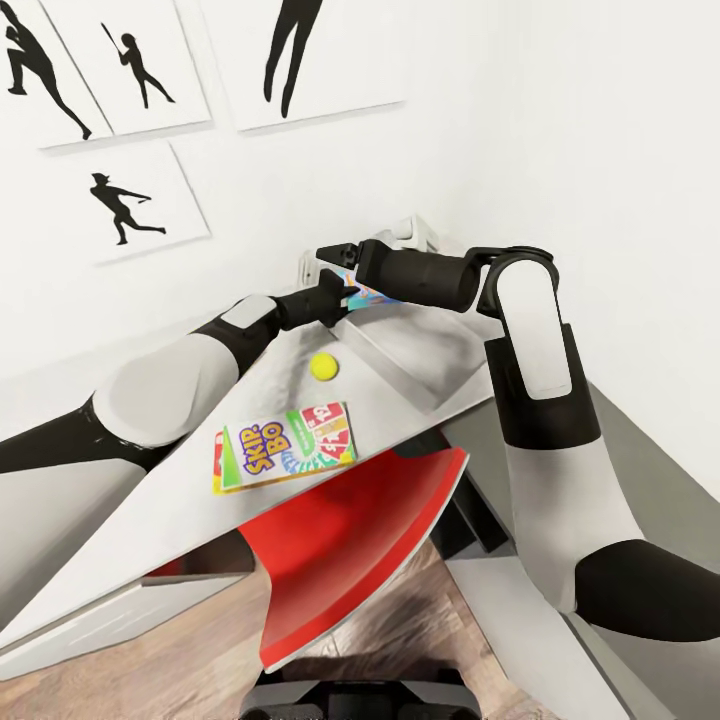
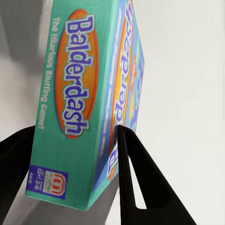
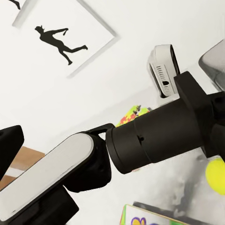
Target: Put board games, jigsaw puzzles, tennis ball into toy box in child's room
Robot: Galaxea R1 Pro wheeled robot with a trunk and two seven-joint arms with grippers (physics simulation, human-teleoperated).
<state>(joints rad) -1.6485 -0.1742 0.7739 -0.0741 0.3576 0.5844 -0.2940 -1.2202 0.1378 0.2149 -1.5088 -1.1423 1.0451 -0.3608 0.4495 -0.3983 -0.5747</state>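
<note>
The white wall stands behind everything, and on its left part hang the black sports-silhouette pictures. Below it the pale tabletop runs from the near left to the far corner, and under its near edge sits a red shape above the wood-plank floor. Both arms reach to the far end of the tabletop. The left arm comes in from the left and the right arm from the right, bent at the elbow, so that the two hands meet near the corner. At that far end lies a light grey rim, probably the toy box, but it is mostly hidden. The Skip-Bo box lies flat on the tabletop, near the edge, well apart from both hands. The left hand is clamped on the Balderdash box, a teal board game held on its edge between the two dark fingers. About the right hand I cannot tell if it is apart or together. A jigsaw puzzle shows partly behind the left forearm in the right wrist view. The tennis ball rests on the tabletop between the Skip-Bo box and the hands.
</note>
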